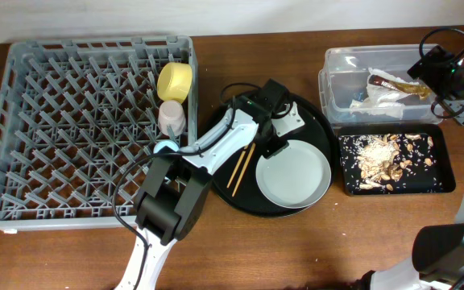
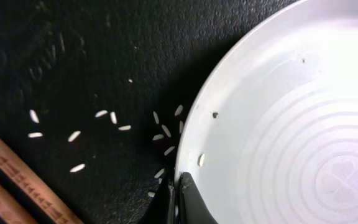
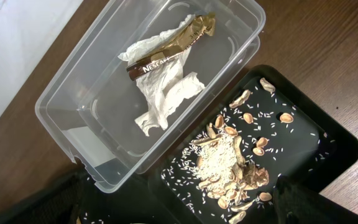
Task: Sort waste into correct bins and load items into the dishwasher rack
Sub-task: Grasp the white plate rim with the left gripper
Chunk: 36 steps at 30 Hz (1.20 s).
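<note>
1. Grey-white plate (image 1: 292,177) lies at 4 o'clock on the round tray (image 1: 319,129); my left tool (image 2: 176,186) pinches its 11 o'clock rim.
2. I'd lift level, clear the chopsticks (image 1: 242,165), then swing to the rack (image 1: 71,121) at 9 o'clock.
3. Right tool (image 1: 429,64): fully open.

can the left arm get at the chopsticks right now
Probably, but not at once: the left gripper is closed on the rim of the plate. The chopsticks lie uncovered on the round black tray right beside it.

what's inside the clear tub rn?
In the clear tub: a crumpled white napkin with a brown-gold Nescafe wrapper lying across its top. Rest of the floor looks bare. Anything beneath the napkin is covered.
</note>
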### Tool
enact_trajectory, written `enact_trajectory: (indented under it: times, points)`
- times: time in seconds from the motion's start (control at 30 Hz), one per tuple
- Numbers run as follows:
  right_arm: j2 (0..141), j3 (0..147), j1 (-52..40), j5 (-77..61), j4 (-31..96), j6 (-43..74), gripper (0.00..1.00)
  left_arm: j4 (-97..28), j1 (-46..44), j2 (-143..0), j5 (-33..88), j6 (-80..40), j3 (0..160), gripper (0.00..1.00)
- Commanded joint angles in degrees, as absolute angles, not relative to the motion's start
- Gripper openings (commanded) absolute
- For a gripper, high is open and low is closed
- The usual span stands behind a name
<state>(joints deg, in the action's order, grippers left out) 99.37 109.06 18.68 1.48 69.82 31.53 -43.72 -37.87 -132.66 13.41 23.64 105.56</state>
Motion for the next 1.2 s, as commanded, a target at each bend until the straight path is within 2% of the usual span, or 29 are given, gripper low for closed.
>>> enact_trajectory:
  times: [0.0, 0.13, 0.3, 0.43, 0.53, 0.6, 0.77, 1.17]
  points:
    - [99.48, 109.23, 18.76, 1.78, 69.69, 31.77, 0.98, -46.81, -37.91, -133.38, 13.02, 23.22, 110.93, 0.00]
    - [99.48, 109.23, 18.76, 1.78, 69.69, 31.77, 0.99, -58.24, -35.97, -133.38, 10.00, 23.20, 124.99, 0.00]
    - [99.48, 109.23, 18.76, 1.78, 69.69, 31.77, 0.98, -71.75, -31.99, -133.38, -3.03, 19.00, 147.46, 0.00]
    - [99.48, 109.23, 18.76, 1.78, 69.69, 31.77, 0.98, -79.96, -27.64, -133.38, -23.94, 9.91, 162.93, 0.00]
    - [99.48, 109.23, 18.76, 1.78, 69.69, 31.77, 0.99, -81.78, -23.51, -133.38, -42.59, 5.58, 165.49, 0.00]
    - [99.48, 109.23, 18.76, 1.78, 69.69, 31.79, 0.98, -81.71, -19.88, -133.58, -50.59, 2.46, 165.05, 0.00]
    - [99.48, 109.23, 18.76, 1.78, 69.69, 31.79, 0.99, -80.95, -9.78, -137.62, -51.94, 0.62, 165.05, 0.00]
    - [99.48, 109.23, 18.76, 1.78, 69.69, 31.77, 0.99, -75.92, -7.81, -149.25, -51.79, 0.67, 165.05, 0.00]
